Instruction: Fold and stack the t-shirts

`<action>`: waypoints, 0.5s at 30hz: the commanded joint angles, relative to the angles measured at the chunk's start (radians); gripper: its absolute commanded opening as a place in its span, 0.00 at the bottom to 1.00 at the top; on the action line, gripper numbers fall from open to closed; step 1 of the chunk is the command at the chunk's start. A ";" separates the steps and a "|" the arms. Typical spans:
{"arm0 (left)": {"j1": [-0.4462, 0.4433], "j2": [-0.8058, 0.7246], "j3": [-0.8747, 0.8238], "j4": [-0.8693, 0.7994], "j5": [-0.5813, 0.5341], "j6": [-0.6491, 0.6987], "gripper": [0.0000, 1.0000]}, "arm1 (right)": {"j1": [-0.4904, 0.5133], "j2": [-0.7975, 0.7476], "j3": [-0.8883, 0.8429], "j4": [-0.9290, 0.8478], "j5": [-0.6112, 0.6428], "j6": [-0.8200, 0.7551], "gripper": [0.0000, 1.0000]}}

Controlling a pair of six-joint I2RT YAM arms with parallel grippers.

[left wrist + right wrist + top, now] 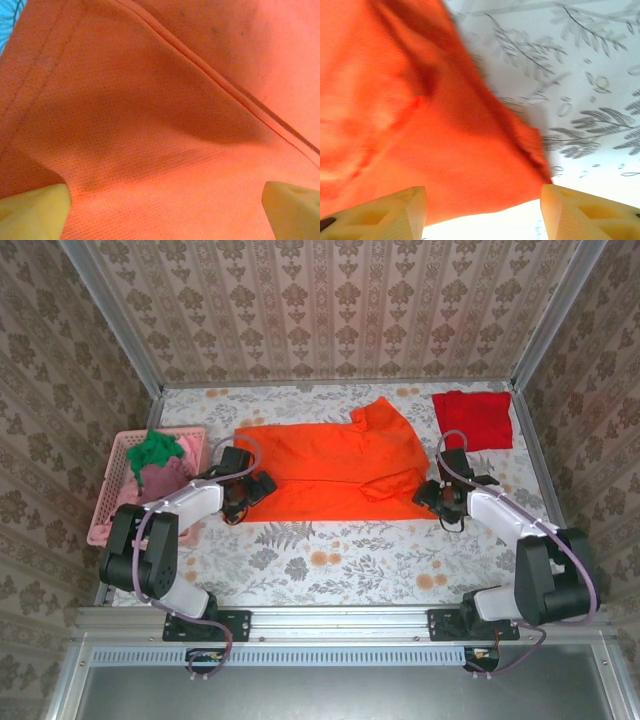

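Deep red cloth t-shirt (472, 418) lies folded; bright orange cloth t-shirt (335, 470) seems half-folded under left gripper (165, 210) and right gripper (482, 210), both spread apart; pink lattice basket (115, 475) holds waiting shirts (152, 448).

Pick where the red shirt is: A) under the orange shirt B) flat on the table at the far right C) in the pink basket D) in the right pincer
B: the red shirt lies spread flat on the table at its far right, beside the orange shirt and across from the basket on the left.
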 commanded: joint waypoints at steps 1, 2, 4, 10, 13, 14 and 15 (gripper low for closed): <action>0.005 -0.086 0.003 -0.071 0.020 0.058 1.00 | 0.056 -0.041 0.074 -0.025 -0.052 0.008 0.63; 0.006 -0.111 0.007 -0.066 0.023 0.066 1.00 | 0.082 -0.030 0.083 -0.006 -0.067 0.030 0.63; 0.006 -0.146 0.019 -0.049 0.031 0.093 1.00 | 0.141 0.008 0.088 0.058 -0.093 0.076 0.63; 0.012 -0.164 0.036 0.003 0.075 0.151 1.00 | 0.241 0.193 0.122 0.219 -0.133 0.193 0.63; 0.015 -0.164 0.026 0.029 0.089 0.164 1.00 | 0.242 0.256 0.125 0.250 -0.123 0.229 0.62; 0.017 -0.162 0.022 0.037 0.089 0.171 1.00 | 0.243 0.273 0.128 0.257 -0.120 0.231 0.62; 0.018 -0.160 0.017 0.043 0.090 0.175 1.00 | 0.243 0.285 0.131 0.259 -0.119 0.231 0.61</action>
